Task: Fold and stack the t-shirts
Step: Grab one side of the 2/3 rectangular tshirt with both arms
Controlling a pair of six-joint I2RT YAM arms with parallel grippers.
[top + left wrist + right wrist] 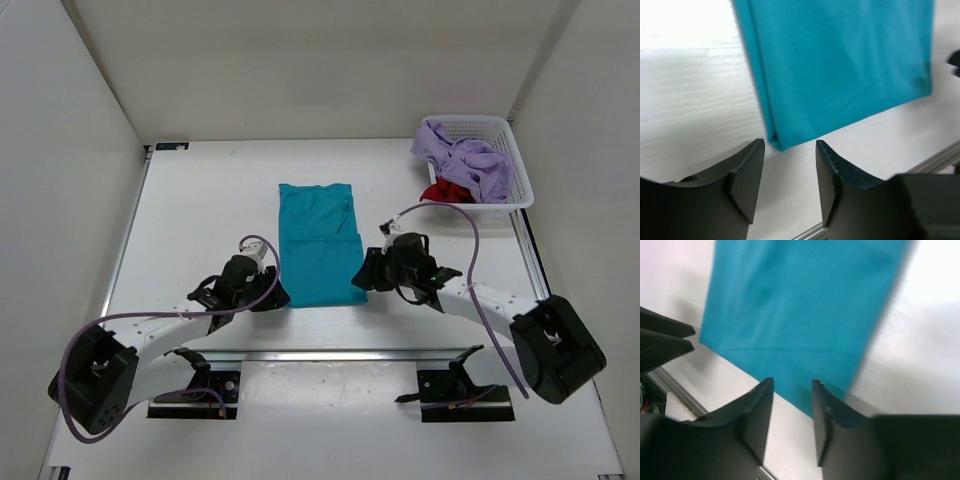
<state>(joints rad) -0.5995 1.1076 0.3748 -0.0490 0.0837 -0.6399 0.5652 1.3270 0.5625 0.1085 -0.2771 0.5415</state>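
The teal shirt (318,245) lies flat in the middle of the tabletop (200,210), already folded into a long narrow strip. The left hand (272,297) sits at its near left corner and the right hand (362,275) at its near right corner. I'd guess they are placed there to take that near edge together and fold it away from the arms.

From above, both hands hide their own tips, so I couldn't tell their grip. The wrist cameras settle it. The left one shows its fingers (747,175) spread and empty, the doubled corner just beyond the gap. The right one shows its hand also released, with the shirt's edge running into the gap but not pinched.

Only the overhead view shows the rest: beyond the teal shirt and off to its right, a basket (520,160) holds the lavender shirt (465,160) bunched over the red shirt (445,192), both unfolded.
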